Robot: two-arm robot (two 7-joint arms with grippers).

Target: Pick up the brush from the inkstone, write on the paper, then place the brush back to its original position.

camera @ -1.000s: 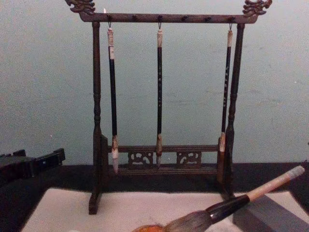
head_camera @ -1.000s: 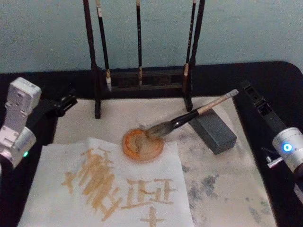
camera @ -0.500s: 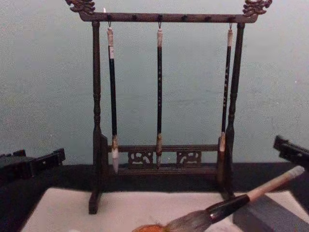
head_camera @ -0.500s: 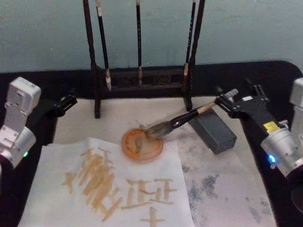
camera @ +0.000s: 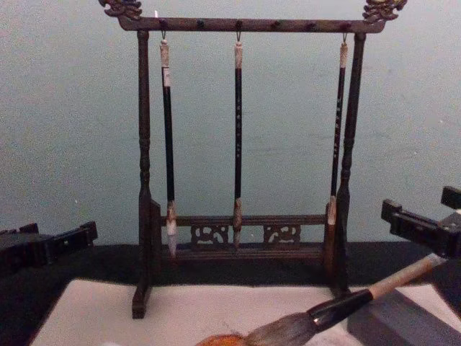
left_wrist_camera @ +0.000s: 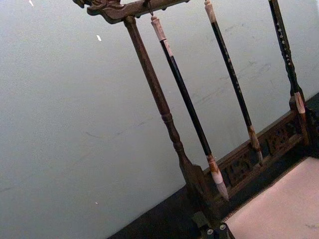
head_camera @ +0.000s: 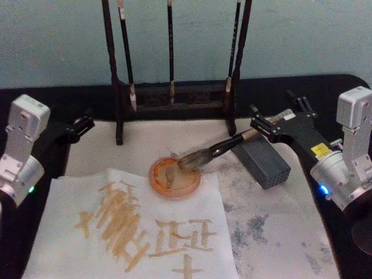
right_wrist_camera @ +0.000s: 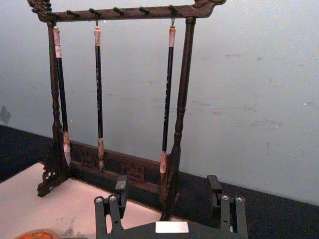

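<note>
The brush [head_camera: 224,148] lies slanted, its bushy bristles on the round orange inkstone [head_camera: 174,185] and its pale handle propped on a grey block [head_camera: 264,160]. My right gripper [head_camera: 276,113] hovers open at the handle's far end, one finger on each side. Its two fingers [right_wrist_camera: 121,186] stand wide apart in the right wrist view. From the chest, the right gripper [camera: 421,216] sits just above the brush [camera: 338,306] handle. The paper [head_camera: 133,226], white with ochre strokes, lies in front of the inkstone [camera: 220,340]. My left gripper [head_camera: 81,125] rests open at the left.
A dark wooden rack [head_camera: 174,96] with three thin hanging brushes [camera: 238,130] stands at the back, behind the inkstone. A wide off-white mat [head_camera: 279,232] with grey stains covers the black table [head_camera: 343,99]. The left gripper [camera: 75,236] stays low at the mat's left edge.
My right arm has swung in from the right edge and leftward, bringing its open gripper to the brush handle's end. The brush, the paper and the left arm have not moved.
</note>
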